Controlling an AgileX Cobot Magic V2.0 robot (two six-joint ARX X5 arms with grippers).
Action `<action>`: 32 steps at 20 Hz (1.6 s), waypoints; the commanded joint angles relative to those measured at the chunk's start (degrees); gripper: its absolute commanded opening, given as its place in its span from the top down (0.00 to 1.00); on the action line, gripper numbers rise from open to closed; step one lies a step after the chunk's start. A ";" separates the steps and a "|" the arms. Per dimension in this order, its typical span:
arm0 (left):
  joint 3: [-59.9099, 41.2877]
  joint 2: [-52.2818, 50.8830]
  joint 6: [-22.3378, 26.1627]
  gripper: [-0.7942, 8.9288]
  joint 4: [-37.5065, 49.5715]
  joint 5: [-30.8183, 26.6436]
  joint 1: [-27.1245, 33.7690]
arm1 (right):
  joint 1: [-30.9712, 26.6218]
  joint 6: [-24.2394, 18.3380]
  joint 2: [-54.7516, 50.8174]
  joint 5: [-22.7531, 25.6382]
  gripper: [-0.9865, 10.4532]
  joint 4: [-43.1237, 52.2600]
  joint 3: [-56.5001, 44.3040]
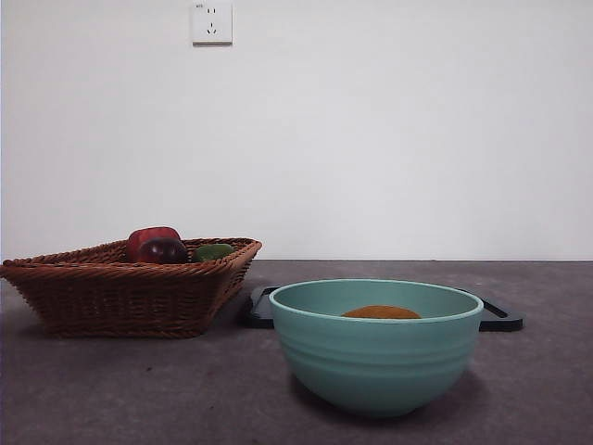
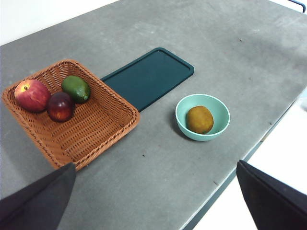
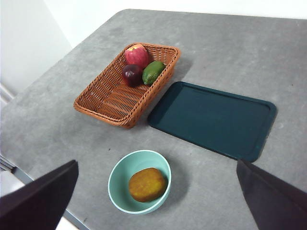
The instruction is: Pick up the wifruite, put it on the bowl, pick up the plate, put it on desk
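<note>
Wifruite (image 3: 147, 184) sits in the bowl (image 3: 120, 191); my left pincer (image 2: 153, 201) and right pincer (image 3: 156, 201) hang released. Next, I judge, the plate (image 3: 213, 117), centre-right of the right wrist view, needs a rim grab.

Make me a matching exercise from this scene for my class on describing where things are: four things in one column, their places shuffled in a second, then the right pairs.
Things:
1. orange-brown fruit
2. red apple
3. dark tray
4. bowl

Places:
A. in the wicker basket, beside a dark purple fruit and a green fruit
B. flat on the desk, next to the basket, nothing on it
C. inside the bowl
D. on the desk near its edge, apart from the tray

Pairs: 1-C, 2-A, 3-B, 4-D
</note>
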 commanded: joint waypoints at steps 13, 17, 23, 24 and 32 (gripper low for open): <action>0.81 0.20 0.46 0.24 2.34 -0.04 -0.44 | 9.46 3.17 24.48 0.55 0.41 -1.79 1.03; 0.81 0.20 0.46 0.24 2.34 -0.04 -0.44 | 16.33 4.98 34.40 7.61 0.41 -0.70 1.03; 0.81 0.20 0.46 0.24 2.32 -0.02 -0.44 | 22.14 5.03 45.62 14.03 0.41 1.22 1.03; 0.81 0.20 0.46 0.24 2.32 -0.02 -0.44 | 22.69 5.09 47.06 14.99 0.41 1.20 1.03; 0.81 0.20 0.44 0.24 2.32 -0.04 -0.44 | 25.00 5.03 58.34 19.28 0.41 1.90 1.03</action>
